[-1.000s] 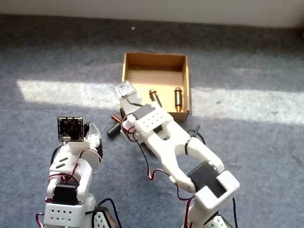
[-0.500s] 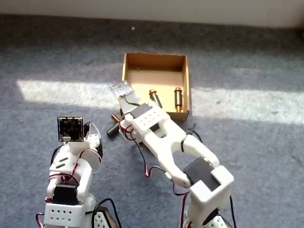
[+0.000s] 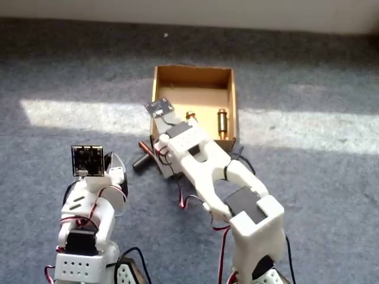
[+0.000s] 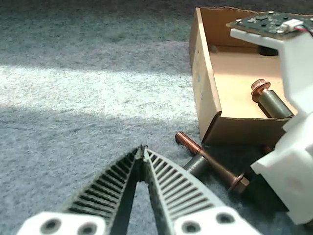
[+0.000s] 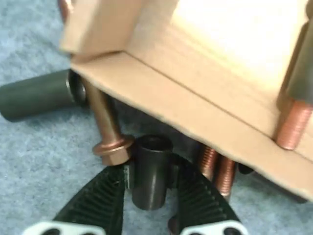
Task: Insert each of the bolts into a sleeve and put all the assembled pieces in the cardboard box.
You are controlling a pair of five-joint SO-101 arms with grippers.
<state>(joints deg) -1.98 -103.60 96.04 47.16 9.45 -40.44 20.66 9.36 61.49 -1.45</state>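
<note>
The cardboard box (image 3: 159,89) holds two assembled pieces (image 3: 222,122) (image 3: 192,116). In the high view my right arm (image 3: 195,154) reaches over the box's near left corner. In the right wrist view my right gripper (image 5: 150,172) is shut on a dark sleeve (image 5: 152,159) standing on the carpet just outside the box wall (image 5: 195,110). A copper bolt (image 5: 104,125) lies beside it, and a second dark sleeve (image 5: 36,95) lies further off. My left gripper (image 4: 142,150) is shut and empty, a short way from the bolt (image 4: 210,161) and the sleeve (image 4: 197,165).
Grey carpet surrounds the box, with a sunlit band across it. More copper threads (image 5: 215,164) show behind the held sleeve, against the box wall. My left arm (image 3: 89,201) stands at the near left, with open carpet ahead of it.
My right arm's elbow has swung left and its wrist has shifted a little right, closer to the box's near left corner. The left arm has not moved.
</note>
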